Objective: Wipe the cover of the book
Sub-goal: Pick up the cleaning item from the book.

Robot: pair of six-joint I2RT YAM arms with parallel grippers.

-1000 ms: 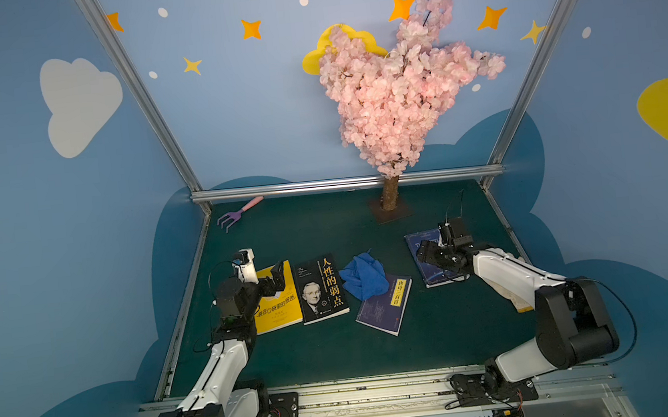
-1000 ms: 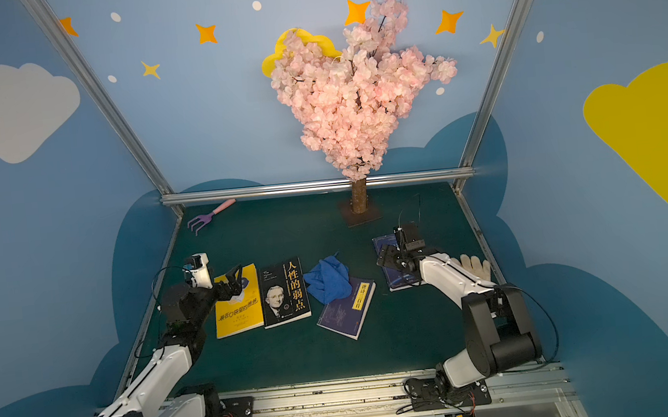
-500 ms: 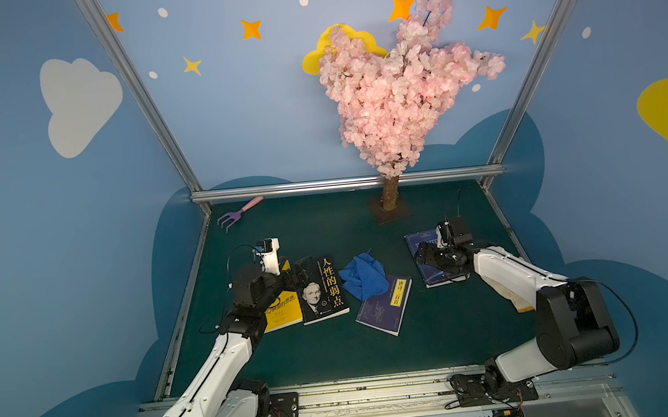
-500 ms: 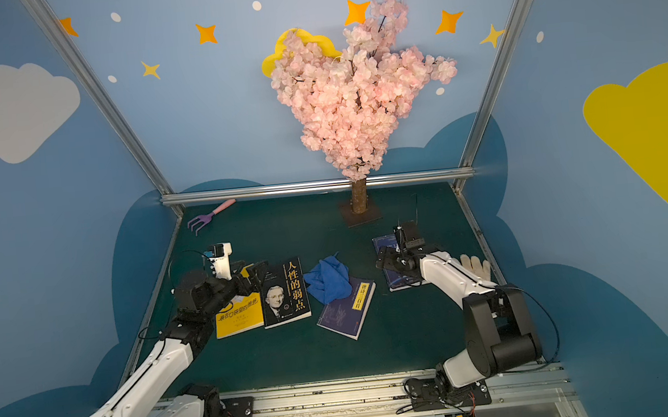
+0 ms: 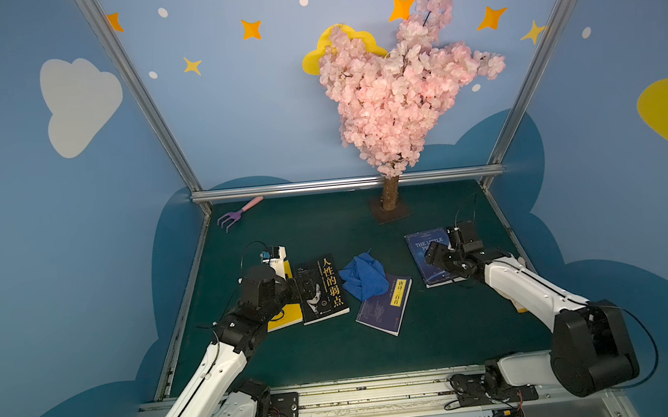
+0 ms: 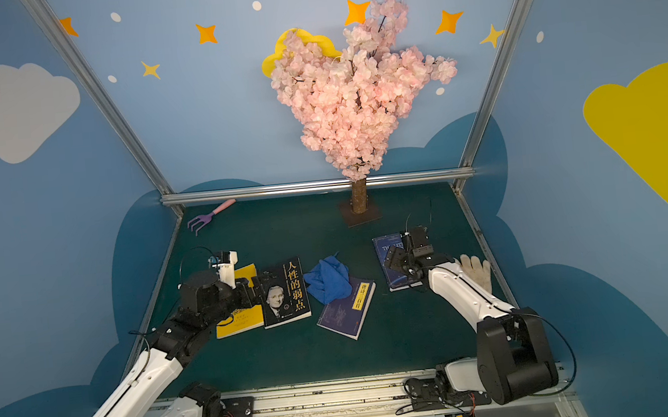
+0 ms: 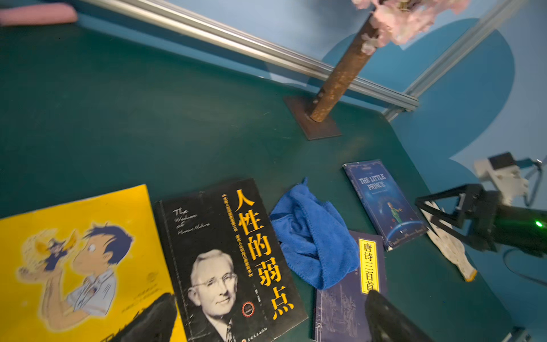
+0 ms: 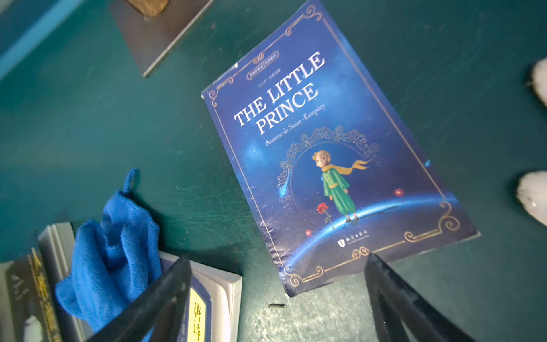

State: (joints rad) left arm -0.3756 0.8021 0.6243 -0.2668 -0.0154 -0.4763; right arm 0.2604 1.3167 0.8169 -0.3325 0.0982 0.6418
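One green table (image 5: 325, 227) carries everything. One pink blossom tree (image 5: 396, 86) stands at its far edge. Four books lie flat across the middle: a yellow book (image 5: 286, 320), a black book (image 5: 325, 289) just beside it, a purple book (image 5: 384, 309), and a Little Prince book (image 5: 424, 251) apart on the right. One blue cloth (image 5: 364, 277) lies crumpled between the black book and the purple book, overlapping the purple one's far corner. One white glove (image 6: 476, 271) lies beside the right arm. One rake (image 5: 239, 215) sits in the far left corner. Of the two tools, the left tool (image 7: 270, 294) is spread wide and empty over the yellow and black books. The right tool (image 8: 278, 259) is spread wide and empty over the Little Prince book's near edge.
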